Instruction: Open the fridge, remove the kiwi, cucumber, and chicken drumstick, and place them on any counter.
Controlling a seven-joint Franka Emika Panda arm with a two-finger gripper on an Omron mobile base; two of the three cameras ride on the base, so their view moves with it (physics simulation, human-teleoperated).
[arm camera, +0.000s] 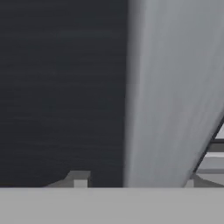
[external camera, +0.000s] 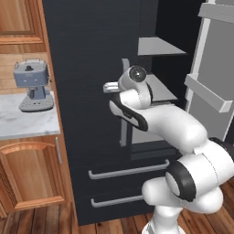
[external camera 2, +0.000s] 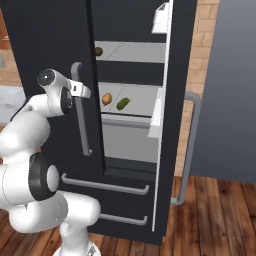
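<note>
The fridge [external camera 2: 50, 30] stands with its right door [external camera 2: 177, 120] swung open and its left door shut. The arm reaches up to the left door's handle [external camera 2: 82, 125], and the end effector [external camera 2: 82, 90] sits at the upper part of that grey bar. In the hand view the handle [arm camera: 170, 92] runs broad and close between the fingertips [arm camera: 78, 178], one tip showing on each side of it. The jaws bracket the bar, but whether they press on it cannot be told; the tips may be touching or just clear of it.

Inside, the pale grey shelves show through the open side. The kiwi [external camera 2: 98, 51] lies at the left end of the upper shelf, close to the edge of the shut door. On the shelf below, the drumstick [external camera 2: 106, 98] and the cucumber [external camera 2: 123, 103] lie just beside each other, the drumstick to the left. Two drawers with bar pulls [external camera 2: 105, 186] sit under the doors.

In the left base view the bench [external camera: 27, 123] lies left of the fridge, over brown cabinets, carrying a grey coffee machine [external camera: 32, 84].
</note>
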